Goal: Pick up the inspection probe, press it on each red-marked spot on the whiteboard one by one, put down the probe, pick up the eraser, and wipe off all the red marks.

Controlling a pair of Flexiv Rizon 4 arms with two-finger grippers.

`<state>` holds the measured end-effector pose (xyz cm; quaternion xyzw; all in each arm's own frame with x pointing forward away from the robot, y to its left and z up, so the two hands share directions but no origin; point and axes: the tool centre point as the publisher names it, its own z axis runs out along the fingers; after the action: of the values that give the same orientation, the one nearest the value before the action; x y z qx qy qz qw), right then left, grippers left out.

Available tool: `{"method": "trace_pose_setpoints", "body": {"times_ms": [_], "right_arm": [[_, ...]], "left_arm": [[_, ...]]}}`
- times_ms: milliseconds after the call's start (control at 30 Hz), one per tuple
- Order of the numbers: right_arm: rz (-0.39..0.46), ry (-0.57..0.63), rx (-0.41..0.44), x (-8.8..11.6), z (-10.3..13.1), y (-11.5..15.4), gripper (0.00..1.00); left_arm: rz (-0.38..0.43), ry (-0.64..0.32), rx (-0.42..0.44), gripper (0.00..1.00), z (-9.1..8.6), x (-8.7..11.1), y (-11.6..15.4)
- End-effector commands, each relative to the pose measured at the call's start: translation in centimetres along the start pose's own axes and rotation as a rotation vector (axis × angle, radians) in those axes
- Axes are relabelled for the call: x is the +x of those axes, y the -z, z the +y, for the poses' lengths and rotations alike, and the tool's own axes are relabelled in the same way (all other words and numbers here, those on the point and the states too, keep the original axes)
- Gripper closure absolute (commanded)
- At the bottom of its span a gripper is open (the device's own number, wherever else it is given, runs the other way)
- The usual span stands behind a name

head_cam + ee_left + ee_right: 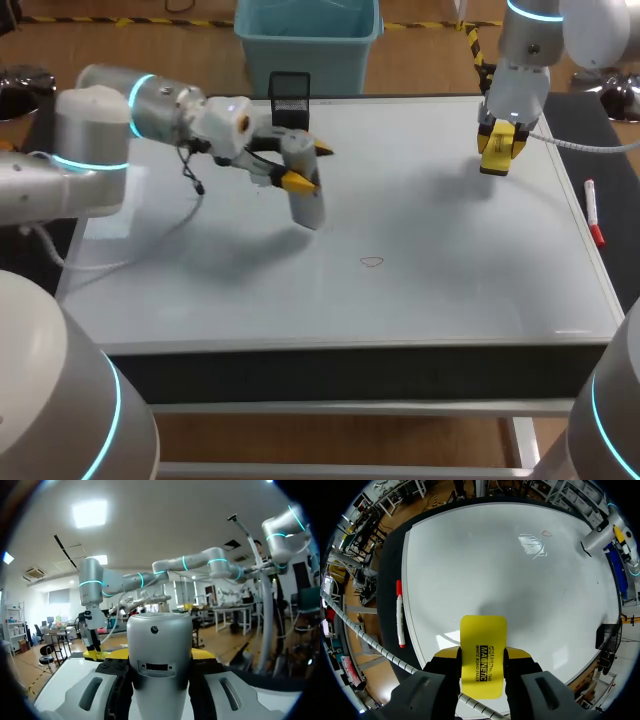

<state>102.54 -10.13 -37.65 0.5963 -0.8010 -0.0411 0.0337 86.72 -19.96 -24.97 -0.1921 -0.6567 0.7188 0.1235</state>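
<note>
Probe (310, 205): silver-grey cylinder, clasped by left gripper (310, 166), steeply tilted, tip down toward whiteboard (430, 250).
Eraser (483, 635): yellow block, clamped by right gripper (481, 653).

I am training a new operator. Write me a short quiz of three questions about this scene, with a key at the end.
1. True or false: the right gripper is shut on the yellow eraser.
2. How many red marks show on the whiteboard? A) one B) three C) five
3. Fill in: the left gripper holds the silver ____ above the whiteboard.
Key: 1 true; 2 A; 3 probe.
</note>
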Motion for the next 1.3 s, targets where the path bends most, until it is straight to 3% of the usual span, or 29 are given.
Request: {"method": "trace_pose_setpoints", "body": {"times_ms": [33, 433, 1300], "right_arm": [[0.002, 0.002, 0.003, 0.1, 0.0, 0.1, 1.0], [0.002, 0.002, 0.003, 0.1, 0.0, 0.1, 1.0], [0.002, 0.002, 0.003, 0.1, 0.0, 0.1, 1.0]], "left_arm": [[0.104, 0.02, 0.028, 1.0, 1.9, -0.7, -3.4], [0.218, 0.084, 0.098, 1.0, 2.9, 0.0, -8.2], [0.276, 0.132, 0.049, 1.0, 3.6, 0.7, -10.5]]}}
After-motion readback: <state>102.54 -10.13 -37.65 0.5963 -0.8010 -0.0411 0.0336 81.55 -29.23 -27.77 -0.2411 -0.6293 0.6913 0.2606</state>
